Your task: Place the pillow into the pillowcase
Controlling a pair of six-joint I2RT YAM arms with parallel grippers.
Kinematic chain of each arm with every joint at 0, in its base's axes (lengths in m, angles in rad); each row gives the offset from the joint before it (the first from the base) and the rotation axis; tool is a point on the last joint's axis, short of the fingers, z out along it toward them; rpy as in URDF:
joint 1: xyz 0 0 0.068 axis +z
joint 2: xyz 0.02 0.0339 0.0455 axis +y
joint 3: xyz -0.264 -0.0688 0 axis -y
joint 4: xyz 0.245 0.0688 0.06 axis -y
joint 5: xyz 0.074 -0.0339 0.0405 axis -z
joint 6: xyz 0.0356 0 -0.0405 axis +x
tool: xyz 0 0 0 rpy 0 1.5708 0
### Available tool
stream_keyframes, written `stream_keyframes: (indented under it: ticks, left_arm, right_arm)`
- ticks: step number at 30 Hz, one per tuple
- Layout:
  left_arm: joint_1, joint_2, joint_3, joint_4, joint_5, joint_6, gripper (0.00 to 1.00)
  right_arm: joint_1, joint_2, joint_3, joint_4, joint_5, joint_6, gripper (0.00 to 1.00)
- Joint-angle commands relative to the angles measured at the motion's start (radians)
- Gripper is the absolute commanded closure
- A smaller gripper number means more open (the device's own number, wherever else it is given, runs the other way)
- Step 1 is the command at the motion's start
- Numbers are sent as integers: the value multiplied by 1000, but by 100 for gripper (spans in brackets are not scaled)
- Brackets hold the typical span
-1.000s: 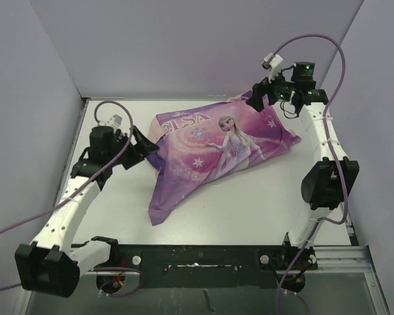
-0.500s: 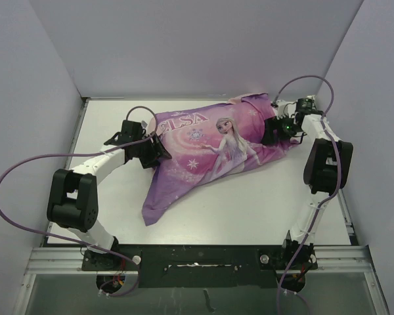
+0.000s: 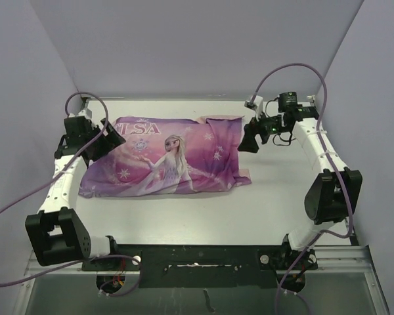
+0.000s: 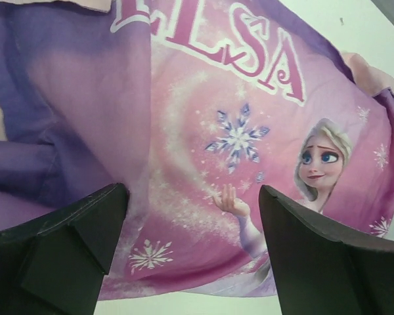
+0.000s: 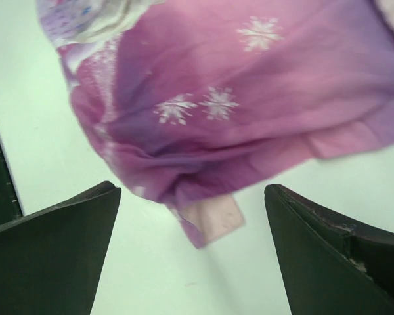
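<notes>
Plainly, the pillowcase (image 3: pixel 171 157) lies lengthwise across the table (image 3: pixel 276 203), its left end close to the left edge and its right end past the middle, nearer the far edge than the near one. It is thin printed fabric, purple-pink, with ELSA lettering (image 3: pixel 139 127), a princess figure (image 3: pixel 173 152) and white snowflakes (image 4: pixel 238 136). It forms a rough rectangle, softly swollen and creased rather than flat. Whether the pillow fills it cannot be told, as nothing of the inside shows. At its far right corner a pale pink flap (image 3: pixel 223 119) folds out, and the right wrist view shows a plain pale pink patch at the near right corner. The left gripper (image 4: pixel 192 193) hovers over the lettered end, jaws spread wide, holding nothing. The right gripper (image 5: pixel 192 190) — likewise wide apart and empty — hangs just beside the case's right end.
</notes>
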Motion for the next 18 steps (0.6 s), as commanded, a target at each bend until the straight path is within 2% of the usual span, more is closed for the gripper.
stream_keyframes:
  ticks: [1, 4, 8, 11, 13, 16, 18]
  left_arm:
    - [61, -17, -22, -84, 51, 137, 19]
    - [83, -4, -8, -100, 17, 205, 17]
    - [135, 86, 57, -147, 40, 293, 14]
    - [147, 142, 144, -229, 71, 312, 14]
    - [133, 93, 158, -220, 89, 323, 15]
    - [92, -35, 202, -243, -14, 371, 12]
    - [103, -130, 201, -211, 7, 357, 3]
  right_arm:
    - [-20, -66, 10, 49, 155, -37, 2]
    - [-32, -86, -23, 97, 288, -66, 2]
    - [-88, -89, 6, 63, 251, -50, 2]
    - [-80, -164, -25, 110, 330, -53, 2]
    - [-89, -194, -18, 128, 365, -5, 2]
    - [-127, -224, 40, 119, 402, 111, 2]
    - [-169, -253, 75, 114, 352, 160, 2]
